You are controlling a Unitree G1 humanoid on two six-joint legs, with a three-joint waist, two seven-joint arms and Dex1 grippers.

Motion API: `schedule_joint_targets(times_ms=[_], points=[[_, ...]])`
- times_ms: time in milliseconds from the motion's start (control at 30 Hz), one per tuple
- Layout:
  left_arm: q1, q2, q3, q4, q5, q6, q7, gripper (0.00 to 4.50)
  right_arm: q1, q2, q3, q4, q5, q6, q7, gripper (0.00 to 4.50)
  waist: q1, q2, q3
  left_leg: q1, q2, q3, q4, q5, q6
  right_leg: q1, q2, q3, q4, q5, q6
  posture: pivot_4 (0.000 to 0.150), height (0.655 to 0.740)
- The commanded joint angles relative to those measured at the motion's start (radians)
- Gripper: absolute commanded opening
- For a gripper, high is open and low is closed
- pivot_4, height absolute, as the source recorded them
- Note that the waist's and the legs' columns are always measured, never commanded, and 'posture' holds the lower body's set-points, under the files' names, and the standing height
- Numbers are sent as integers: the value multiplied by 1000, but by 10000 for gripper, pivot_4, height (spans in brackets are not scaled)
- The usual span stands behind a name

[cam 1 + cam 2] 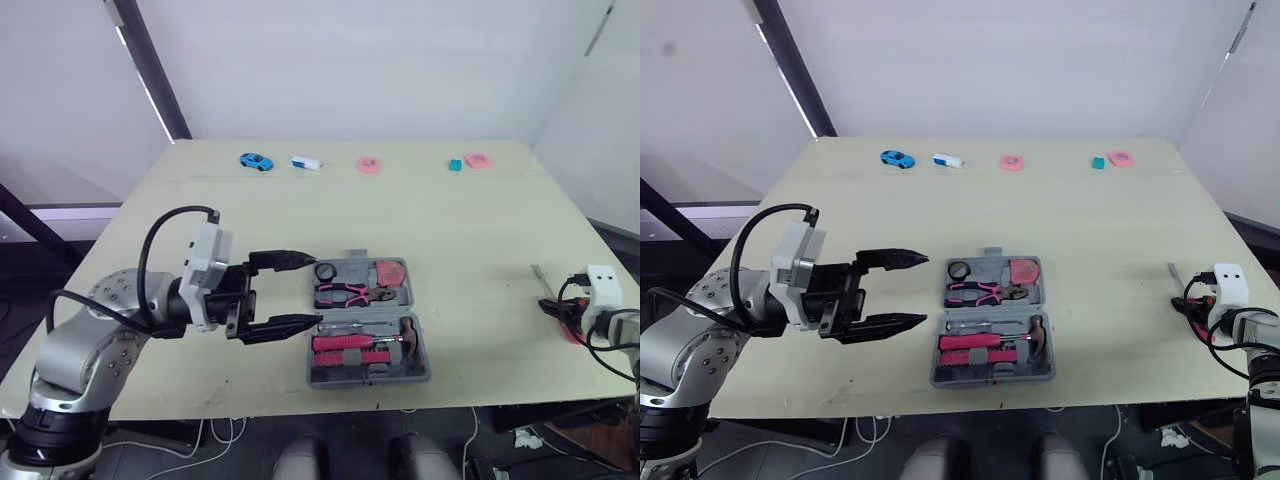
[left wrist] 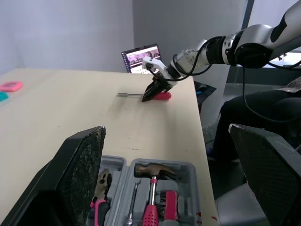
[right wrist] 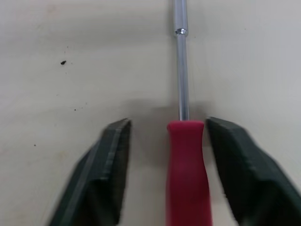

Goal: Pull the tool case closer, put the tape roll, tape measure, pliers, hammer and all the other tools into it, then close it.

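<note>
The tool case (image 1: 365, 320) lies open near the table's (image 1: 450, 230) front edge, about midway along it. Its hinge runs parallel to that edge, with one half toward the far edge and the other toward the front. The pliers (image 1: 345, 293) lie in the far half, parallel to the hinge. The hammer (image 1: 405, 340) lies in the front half, its head at the case's right end.

The left gripper (image 1: 313, 292) sits just beside the case's left end, its fingers spread wide and empty, pointing toward the case.

A screwdriver (image 3: 186, 160) lies close to the table's right edge, its metal shaft pointing toward the far edge and its red handle toward the front. The right gripper (image 3: 168, 122) straddles the top of that handle, fingers parted with a gap on each side, gripping nothing.
</note>
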Motion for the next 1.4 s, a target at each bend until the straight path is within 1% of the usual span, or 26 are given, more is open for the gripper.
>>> schedule_joint_targets(times_ms=[33,67,133,267,433,500,633,767,867,1067,1233,1400], points=[[-7,-2,1,-27,-15,-5,-12,45000,11,-2,4,-36,-7,-4,2,7748,-1,0,0,0,0,0,0,0,0,0,0,0,0,0,0,1500,7395],[-6,-2,1,-25,-14,-6,-14,45000,18,-4,6,-48,-10,-7,2,4233,-1,0,0,0,0,0,0,0,0,0,0,0,0,0,0,1500,7395],[-6,-2,0,-23,-13,-8,-17,45000,30,-7,4,-75,-10,-2,4,4349,0,0,0,0,0,0,0,0,0,0,0,0,0,0,0,1500,7395],[3,-6,-4,-17,-3,-17,-27,45000,86,-10,1,-261,5,82,0,4349,2,0,0,0,0,0,0,0,0,0,0,0,0,0,0,1500,7395],[13,-11,-5,-19,1,-26,-31,45000,165,35,-21,-617,98,368,-48,4349,0,0,0,0,1,-1,0,0,0,0,0,0,1,0,1,1500,7395],[14,-14,-11,-17,7,-32,-34,45000,196,76,-23,-749,123,438,-88,4349,1,0,0,1,1,-2,0,0,0,0,1,0,1,0,1,1500,7395],[11,-18,-24,-12,22,-43,-45,45000,221,221,-35,-989,139,603,-269,4349,4,1,0,0,1,-2,0,0,0,0,1,-1,1,-1,1,1500,7395],[11,-21,-23,-12,27,-45,-51,45000,240,343,-27,-1144,105,698,-430,4349,6,1,0,-1,1,-2,0,0,0,-1,0,-1,0,0,0,1500,7395],[12,-22,-23,-13,30,-46,-52,45000,269,422,-7,-1256,93,762,-510,4349,6,1,0,-1,1,-2,0,0,0,-1,0,-2,0,0,0,1500,7395],[15,-20,-24,-28,23,-43,-53,45000,350,507,22,-1382,101,827,-559,4349,4,1,0,-1,1,-3,0,0,0,-1,0,-2,0,-2,-2,1500,7395],[9,-15,-26,-26,23,-41,-60,45000,387,565,21,-1380,88,800,-592,4349,2,1,0,-1,1,-3,0,0,0,-1,0,-1,0,-3,-2,1500,7395],[10,-11,-23,-19,27,-43,-73,45000,422,592,29,-1351,77,748,-597,4349,2,1,0,-1,1,-3,0,0,0,-1,0,-2,0,-3,-2,1500,7395]])
